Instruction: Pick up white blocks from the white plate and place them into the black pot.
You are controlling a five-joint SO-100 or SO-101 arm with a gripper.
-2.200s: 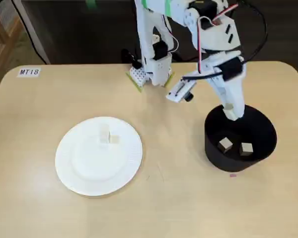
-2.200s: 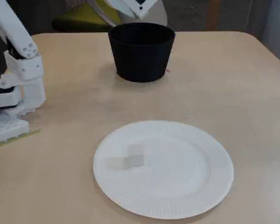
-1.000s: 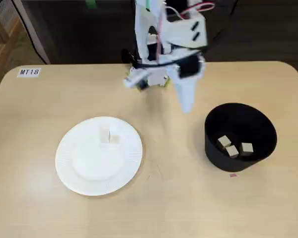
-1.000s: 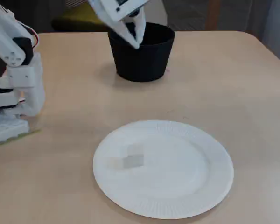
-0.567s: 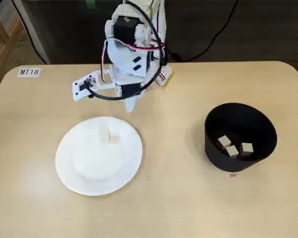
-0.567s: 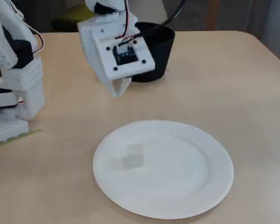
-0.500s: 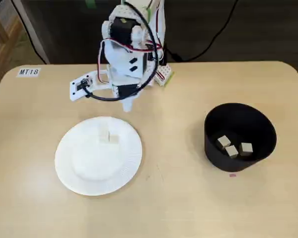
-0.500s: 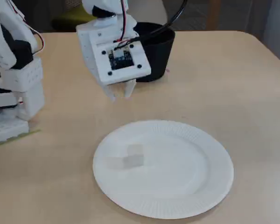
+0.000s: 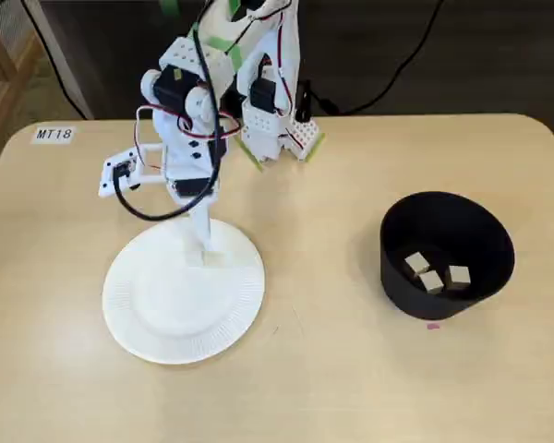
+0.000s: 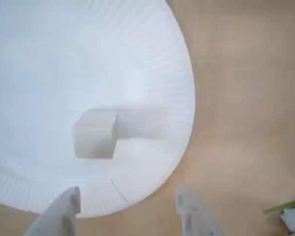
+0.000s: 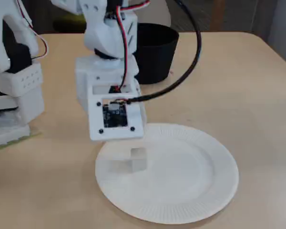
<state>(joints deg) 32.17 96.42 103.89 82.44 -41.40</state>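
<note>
Arm swung from black pot (image 9: 447, 254) w/ 3 cubes to white plate (image 9: 148, 318); gripper (image 10: 125, 206) spread, empty, above next white block (image 10: 94, 133).

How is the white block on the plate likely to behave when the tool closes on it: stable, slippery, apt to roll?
The white block has flat faces and square edges, so it probably will not roll. It looks small and likely light, so an off-centre squeeze could nudge it across the smooth white plate. The open tool hangs near the rim, not yet around it.

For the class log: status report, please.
Gripper open, empty, over round white paper plate. Pale cube ahead on plate. Three cubes in black pot. Nothing blocking.
</note>
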